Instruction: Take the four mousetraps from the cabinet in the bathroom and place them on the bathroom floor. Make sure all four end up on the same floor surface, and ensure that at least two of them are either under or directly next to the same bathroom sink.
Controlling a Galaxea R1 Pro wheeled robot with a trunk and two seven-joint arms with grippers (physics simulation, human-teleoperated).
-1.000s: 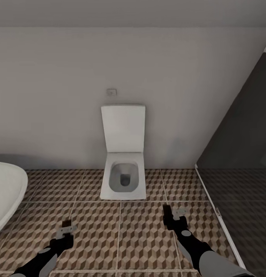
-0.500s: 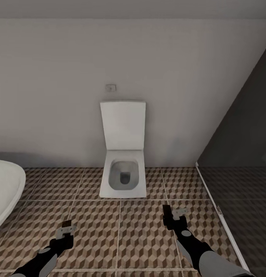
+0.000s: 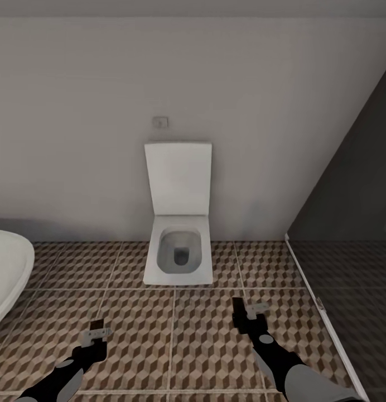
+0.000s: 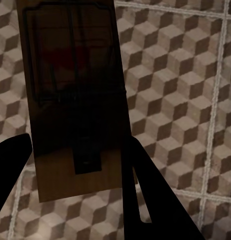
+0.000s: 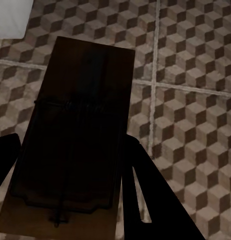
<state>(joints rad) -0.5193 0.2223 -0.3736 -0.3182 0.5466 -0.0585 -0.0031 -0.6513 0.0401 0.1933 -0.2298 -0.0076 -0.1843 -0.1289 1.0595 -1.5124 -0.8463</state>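
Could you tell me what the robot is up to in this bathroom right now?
It is carrying two mousetraps, one in each end effector. The left end effector is shut on a mousetrap, and the right end effector is shut on another mousetrap. Both are held above the patterned tile floor, facing a white toilet against the wall. A white tub edge shows at its left. No trap has been set down in view.

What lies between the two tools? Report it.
Head view: bare cube-patterned bathroom floor separates the left tool and right tool, each holding a mousetrap; the toilet stands beyond.
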